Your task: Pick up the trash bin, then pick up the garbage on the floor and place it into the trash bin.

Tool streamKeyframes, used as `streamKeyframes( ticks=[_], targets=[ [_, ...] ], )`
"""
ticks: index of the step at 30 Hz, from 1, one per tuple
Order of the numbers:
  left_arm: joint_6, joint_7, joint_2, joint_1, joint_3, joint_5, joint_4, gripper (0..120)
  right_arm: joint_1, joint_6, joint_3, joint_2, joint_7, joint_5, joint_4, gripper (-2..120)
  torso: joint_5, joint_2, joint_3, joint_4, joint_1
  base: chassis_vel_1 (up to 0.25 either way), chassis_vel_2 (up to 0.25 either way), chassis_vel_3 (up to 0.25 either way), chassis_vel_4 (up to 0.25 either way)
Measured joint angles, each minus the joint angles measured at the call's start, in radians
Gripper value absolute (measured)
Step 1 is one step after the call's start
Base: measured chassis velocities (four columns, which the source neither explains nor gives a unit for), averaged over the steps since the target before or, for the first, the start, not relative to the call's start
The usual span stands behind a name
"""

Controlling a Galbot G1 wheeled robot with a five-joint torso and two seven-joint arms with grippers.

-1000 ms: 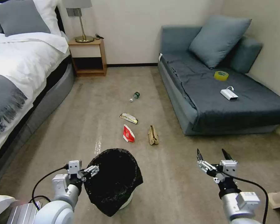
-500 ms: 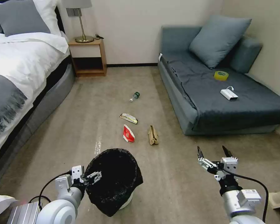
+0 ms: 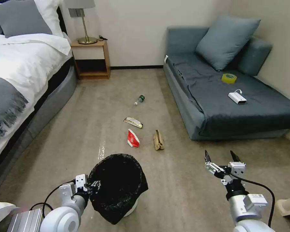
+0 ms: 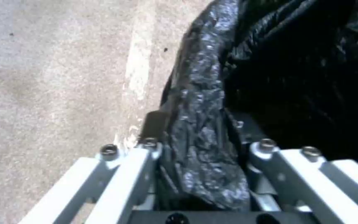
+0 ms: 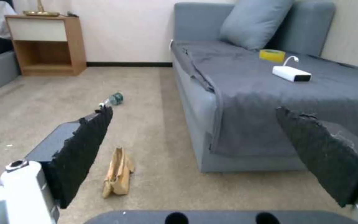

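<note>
The trash bin (image 3: 119, 180), white with a glossy black bag (image 4: 204, 93) over its rim, stands on the carpet just in front of me. My left gripper (image 3: 92, 186) (image 4: 199, 130) grips its left rim, fingers shut on the bag-covered edge. My right gripper (image 3: 220, 157) (image 5: 193, 109) hovers open and empty to the bin's right. The garbage lies beyond the bin: a red-and-white packet (image 3: 132, 138), a brown paper bag (image 3: 158, 140) (image 5: 117, 174), a shiny wrapper (image 3: 133, 122) and a small bottle (image 3: 139, 100) (image 5: 113, 99).
A grey sofa (image 3: 235, 100) on the right carries a yellow tape roll (image 3: 229, 78) and a white charger (image 3: 237, 97). A bed (image 3: 19, 71) lines the left side. A wooden nightstand (image 3: 91, 59) with a lamp stands at the back wall.
My left gripper has dropped lower and drawn back onto the bin's left rim, closing on it. The right gripper shifted slightly and stays open.
</note>
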Motion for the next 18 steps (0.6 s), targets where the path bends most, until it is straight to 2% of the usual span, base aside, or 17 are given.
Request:
streamKeyframes(
  ticks=[2,4,7,15,18],
  targets=[
    [-0.003,0.002,0.0,0.0,0.0,0.0,0.001,22,0.001,0.0,0.0,0.0,0.0,0.0,-0.001,100,0.0,0.0,0.0,0.0,0.0,0.0,0.0,0.0,0.0],
    [-0.02,0.017,0.003,-0.002,-0.002,0.003,0.003,10,0.005,0.0,-0.001,0.005,0.001,-0.002,-0.006,100,0.0,0.0,0.0,0.0,0.0,0.0,0.0,0.0,0.0],
    [-0.041,0.038,0.006,-0.003,-0.005,0.02,0.008,4,0.006,0.001,-0.003,0.009,0.001,-0.003,-0.008,100,-0.0001,0.0,0.0,0.0,0.0,0.0,0.0,0.0,0.0],
    [-0.116,0.085,0.002,-0.004,-0.018,0.057,0.027,4,0.01,0.001,-0.008,0.01,-0.007,-0.005,-0.01,100,0.0,0.0,0.0,-0.0001,0.0,0.0,0.0,0.0,0.0],
    [-0.151,0.103,-0.008,0.002,-0.037,0.069,0.016,4,0.005,0.01,-0.008,0.002,-0.038,-0.002,-0.003,100,0.0,0.0,0.0,0.0,0.0,0.0,0.0,0.0,0.0]
  ],
)
